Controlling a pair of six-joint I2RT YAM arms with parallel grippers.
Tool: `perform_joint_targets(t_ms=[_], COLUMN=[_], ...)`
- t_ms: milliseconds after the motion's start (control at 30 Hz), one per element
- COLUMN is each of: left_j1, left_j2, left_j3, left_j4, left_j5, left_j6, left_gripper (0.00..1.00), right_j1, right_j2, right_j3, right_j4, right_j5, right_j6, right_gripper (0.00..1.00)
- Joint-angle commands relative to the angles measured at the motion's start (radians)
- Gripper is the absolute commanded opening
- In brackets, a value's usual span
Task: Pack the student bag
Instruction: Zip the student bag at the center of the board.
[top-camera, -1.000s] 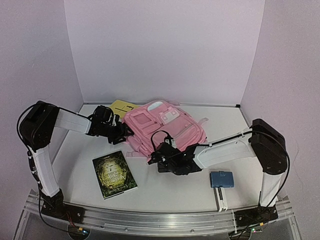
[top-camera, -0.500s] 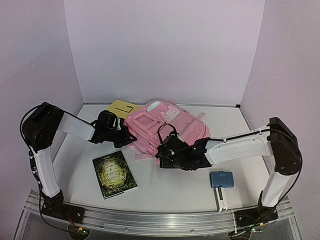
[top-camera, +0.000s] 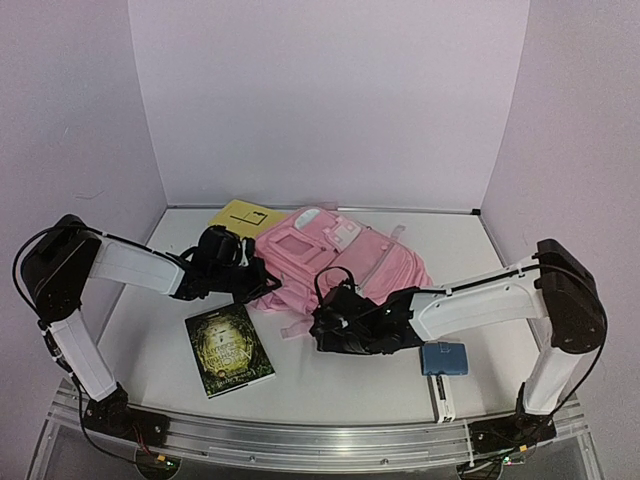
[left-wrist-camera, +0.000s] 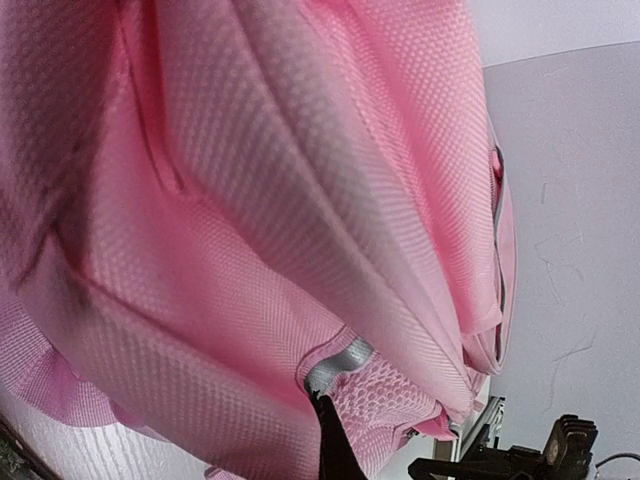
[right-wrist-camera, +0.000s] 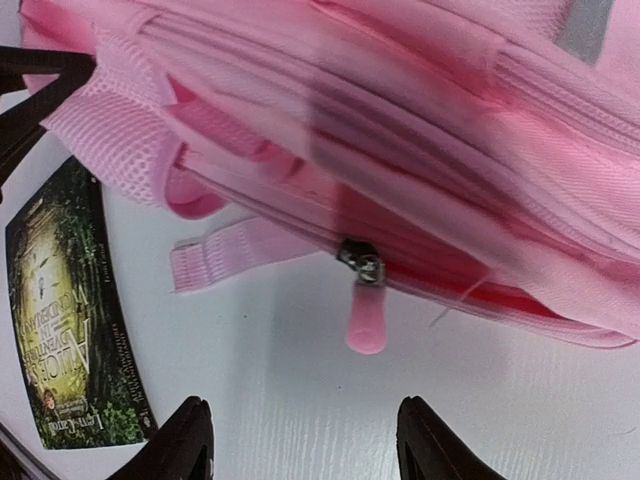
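a: since the student bag (top-camera: 340, 258) is soft pink cloth lying flat at the middle back of the table (top-camera: 330, 385), where would you take hold of it?
b: at a seam or a tab, i think. the panels look limp and would bunch and sag. it seems light, not slippery, nothing fragile.
a: and the left gripper (top-camera: 260, 284)?
b: pinched tight on the mesh corner (right-wrist-camera: 105, 140) at the bag's left side, holding that edge.
a: the right gripper (right-wrist-camera: 310, 440)?
b: jaws wide apart and empty, low over the table, just short of the zip pull (right-wrist-camera: 365, 322) on the near seam, where magenta lining shows.
a: so the pull is the handle.
b: likely. it is small and floppy, so the fingers need to close on it squarely. the book (top-camera: 228, 348) lies just beside the bag, and the blue case (top-camera: 443, 358) is near the right arm.
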Motion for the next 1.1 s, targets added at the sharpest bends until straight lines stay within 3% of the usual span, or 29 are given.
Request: perform_joint_targets(t_ms=[0, 733, 833, 967, 1067], left_j1=[-0.015, -0.026, -0.026, -0.026, -0.022], left_j2=[-0.071, -0.081, -0.076, -0.069, -0.074], left_j3=[0.0, 0.0, 0.0, 0.0, 0.013], left_j4=[0.049, 0.011, 0.006, -0.001, -0.041], left_j5=[0.006, -0.002, -0.004, -0.012, -0.043], left_j6=[-0.002, 0.006, 0.006, 0.005, 0.018], left_gripper=[0.0, 0.0, 0.0, 0.0, 0.0], right_j1=[-0.032, -0.098, -0.102, -0.101, -0.102], right_j2=[0.023, 0.161, 0.163, 0.147, 0.109], right_j3=[-0.016, 0.108, 0.108, 0.102, 0.076], right_j4=[-0.002, 0.051, 0.051, 0.051, 0.051], right_j5=[0.031, 0.031, 0.035, 0.032, 0.02], right_j6=[0.029, -0.043, -0.049, -0.056, -0.057], right_gripper=[0.56, 0.3, 0.22, 0.01, 0.0])
